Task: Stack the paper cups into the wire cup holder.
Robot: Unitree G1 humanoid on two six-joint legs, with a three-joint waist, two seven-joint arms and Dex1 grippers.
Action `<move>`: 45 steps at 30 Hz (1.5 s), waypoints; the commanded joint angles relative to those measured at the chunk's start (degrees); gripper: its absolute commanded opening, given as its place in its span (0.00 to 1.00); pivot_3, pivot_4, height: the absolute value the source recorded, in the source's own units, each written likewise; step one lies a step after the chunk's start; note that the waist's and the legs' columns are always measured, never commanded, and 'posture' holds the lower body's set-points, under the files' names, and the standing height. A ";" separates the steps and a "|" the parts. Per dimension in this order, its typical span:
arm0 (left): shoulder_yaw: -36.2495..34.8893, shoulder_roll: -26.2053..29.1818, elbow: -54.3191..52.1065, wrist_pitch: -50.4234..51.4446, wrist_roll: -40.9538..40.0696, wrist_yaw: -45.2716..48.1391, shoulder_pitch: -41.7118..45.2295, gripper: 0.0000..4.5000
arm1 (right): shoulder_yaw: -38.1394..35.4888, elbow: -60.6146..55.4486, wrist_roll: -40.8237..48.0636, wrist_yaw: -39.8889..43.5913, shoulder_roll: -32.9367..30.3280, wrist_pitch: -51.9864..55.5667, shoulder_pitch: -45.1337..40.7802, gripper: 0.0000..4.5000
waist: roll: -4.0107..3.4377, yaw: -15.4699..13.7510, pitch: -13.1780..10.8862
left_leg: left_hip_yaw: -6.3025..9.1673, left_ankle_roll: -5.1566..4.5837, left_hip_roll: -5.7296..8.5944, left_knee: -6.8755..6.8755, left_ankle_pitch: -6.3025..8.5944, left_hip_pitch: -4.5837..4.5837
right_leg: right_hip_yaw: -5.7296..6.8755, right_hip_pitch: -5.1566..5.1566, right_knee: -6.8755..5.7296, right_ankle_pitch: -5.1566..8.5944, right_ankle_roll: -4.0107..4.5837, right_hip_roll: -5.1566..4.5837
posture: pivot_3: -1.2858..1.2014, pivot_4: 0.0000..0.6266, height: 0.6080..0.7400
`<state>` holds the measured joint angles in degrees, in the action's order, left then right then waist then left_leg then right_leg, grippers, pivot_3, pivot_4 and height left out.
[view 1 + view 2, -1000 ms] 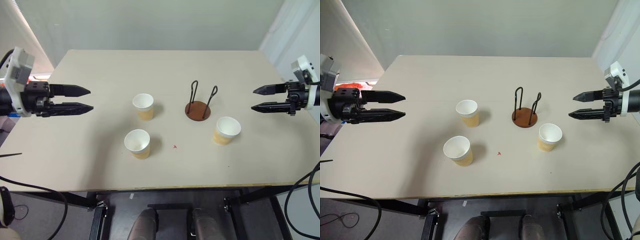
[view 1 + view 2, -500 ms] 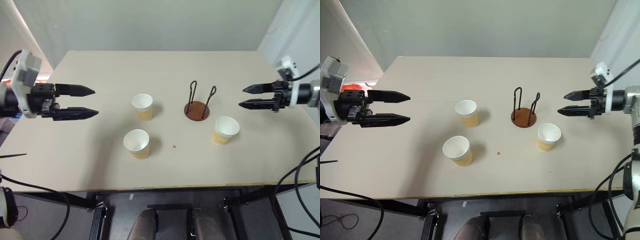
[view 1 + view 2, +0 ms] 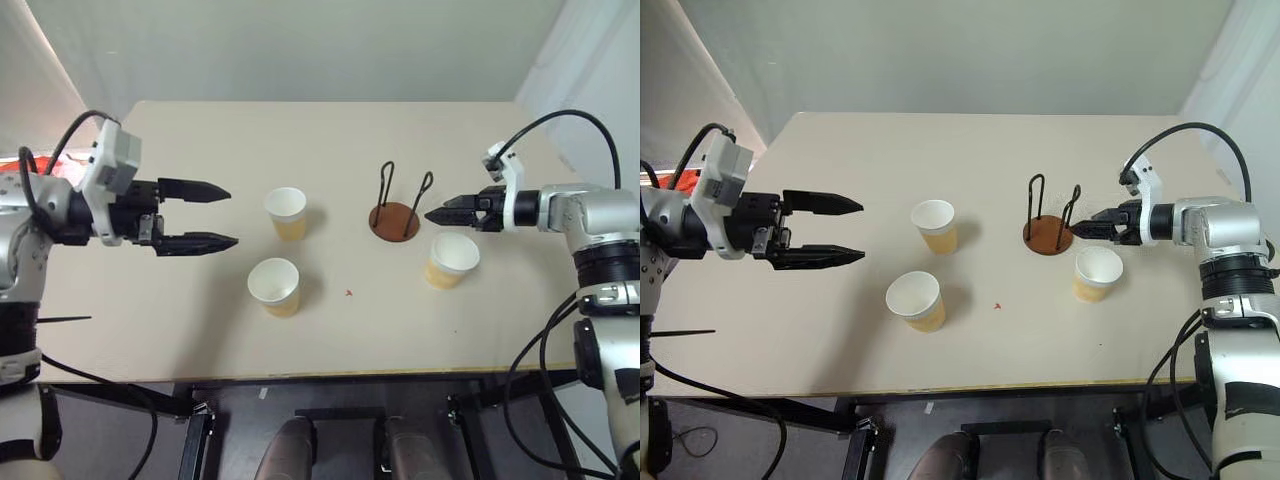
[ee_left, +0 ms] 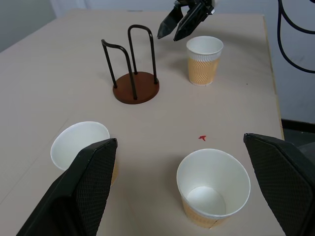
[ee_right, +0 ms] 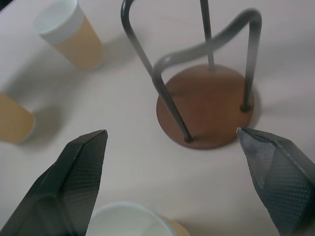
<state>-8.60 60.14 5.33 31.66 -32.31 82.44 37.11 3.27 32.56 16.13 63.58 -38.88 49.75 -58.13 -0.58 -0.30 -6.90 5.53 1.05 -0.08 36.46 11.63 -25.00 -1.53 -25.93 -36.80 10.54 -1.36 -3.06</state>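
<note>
Three paper cups stand upright on the table: one left of the wire cup holder, one nearer the front, one front-right of the holder. The holder is a reddish-brown disc with two black wire loops and holds nothing. My left gripper hangs open, level, left of the two left cups and apart from them. My right gripper is open and empty, its tips just right of the holder and above the far rim of the right cup. The right wrist view shows the disc between its fingers.
The beige table runs wide behind the cups. A small red mark lies near the front middle. Black cables loop off both arms past the table's side edges.
Both arms have swung inward. My right gripper came left and down and rolled, ending beside the holder. My left gripper moved right toward the two left cups. The cups and holder stayed put.
</note>
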 commanded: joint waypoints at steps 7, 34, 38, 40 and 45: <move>-1.56 0.40 -4.16 0.92 -1.25 -1.83 0.31 1.00 | -3.22 -1.42 2.06 -4.14 5.21 -1.22 -0.51 0.99 | 0.00 0.06 0.00 | 0.00 0.02 0.00 0.02 -0.01 0.01 | 0.00 0.00 -0.03 0.00 0.00 0.01 | 0.52 0.24 1.00; -0.23 0.41 -4.20 0.41 -0.50 -1.51 1.54 1.00 | -3.60 -13.51 7.14 0.67 6.18 -0.62 4.20 0.00 | 0.06 0.06 0.04 | 0.01 0.05 0.00 0.00 0.00 0.01 | 0.03 0.01 -0.01 0.00 0.01 0.02 | 0.52 0.24 1.00; 0.17 1.10 -4.41 0.48 -0.65 0.09 2.22 1.00 | 0.23 -27.74 9.44 5.75 3.22 -0.04 9.11 0.00 | 0.06 0.05 0.04 | 0.01 0.07 0.01 0.00 0.01 -0.07 | 0.05 -0.01 0.03 0.03 0.04 0.03 | 0.52 0.24 1.00; 0.22 1.46 -5.27 0.92 -1.17 1.06 1.95 1.00 | 2.23 -32.58 8.83 6.37 1.96 -1.32 10.77 0.00 | 0.07 0.07 0.04 | 0.02 0.07 0.00 0.01 0.01 -0.05 | 0.06 0.03 0.06 0.03 0.03 0.04 | 0.52 0.24 1.00; 2.06 2.16 -5.69 -0.18 1.05 2.02 -0.13 1.00 | 6.45 -40.15 7.34 7.45 0.09 -6.18 14.74 0.00 | 0.08 0.12 0.05 | 0.03 0.04 0.00 0.09 -0.01 0.00 | 0.04 0.08 0.05 0.03 0.03 0.03 | 0.52 0.24 1.00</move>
<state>-6.46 61.66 0.71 32.37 -31.86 83.85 37.20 9.39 -4.62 23.94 70.51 -37.77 46.34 -43.28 -0.50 -0.18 -6.85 5.56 1.08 -0.08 36.57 11.60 -24.99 -1.49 -25.84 -36.77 10.57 -1.34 -3.03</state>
